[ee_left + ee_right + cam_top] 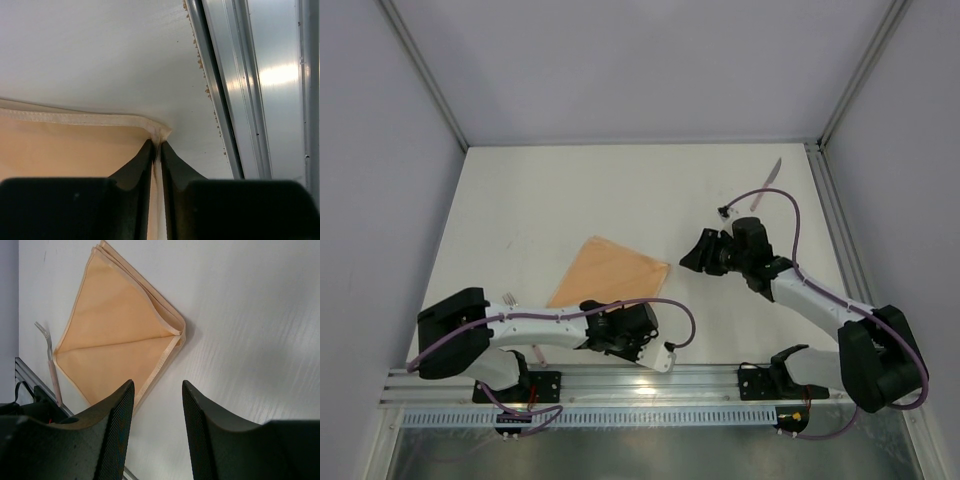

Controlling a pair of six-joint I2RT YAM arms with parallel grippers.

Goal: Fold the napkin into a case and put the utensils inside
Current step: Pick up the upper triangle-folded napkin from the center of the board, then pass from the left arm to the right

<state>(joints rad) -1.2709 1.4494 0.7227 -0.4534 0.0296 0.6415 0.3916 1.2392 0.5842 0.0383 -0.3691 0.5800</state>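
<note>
The napkin (610, 272) lay as a diamond on the near middle of the table (570, 190), with one corner pointing at the near edge. At the opposite corner it showed several stacked layers. The near corner was what the coming move turned on. The left gripper (156, 150) was pinching the hemmed tip of that corner, its fingers pressed almost together with the cloth between them. From that grip the whole napkin stretched away toward the far edge, so a fold would probably carry the corner up and over the cloth in that direction.

The right gripper (157, 385) hovered just beside the napkin's right corner, jaws spread and holding nothing. It was the nearer arm to that side.

The fork (50, 352) lay close along the napkin's left edge, by the left arm. The knife (769, 183) lay well apart near the far right corner, on the right arm's side.
</note>
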